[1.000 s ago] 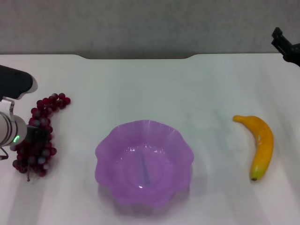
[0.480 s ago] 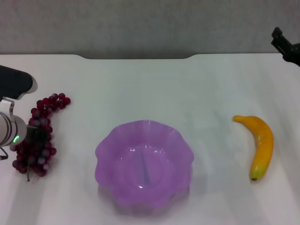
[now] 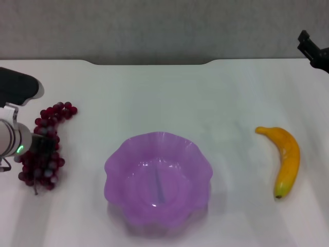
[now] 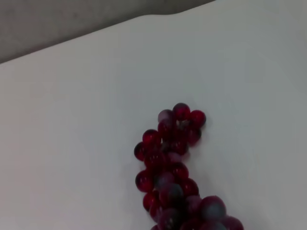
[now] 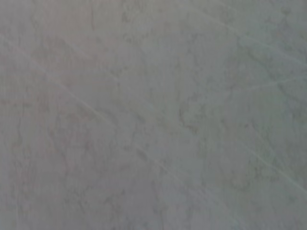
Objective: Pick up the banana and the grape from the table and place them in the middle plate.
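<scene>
We grip the grape (image 3: 43, 154) with left gripper (image 3: 40, 146); banana (image 3: 286, 158) waits right of the empty middle plate (image 3: 115, 164)

One banana (image 3: 285, 159) is lying near the right edge of the table (image 3: 164, 98). One bunch of grape (image 3: 45, 148) is sitting by the left edge; its single berries are too many and too crowded to count. One middle plate (image 3: 158, 180) is resting toward the near edge, in the centre. Two arms are showing, one at each side edge.
</scene>
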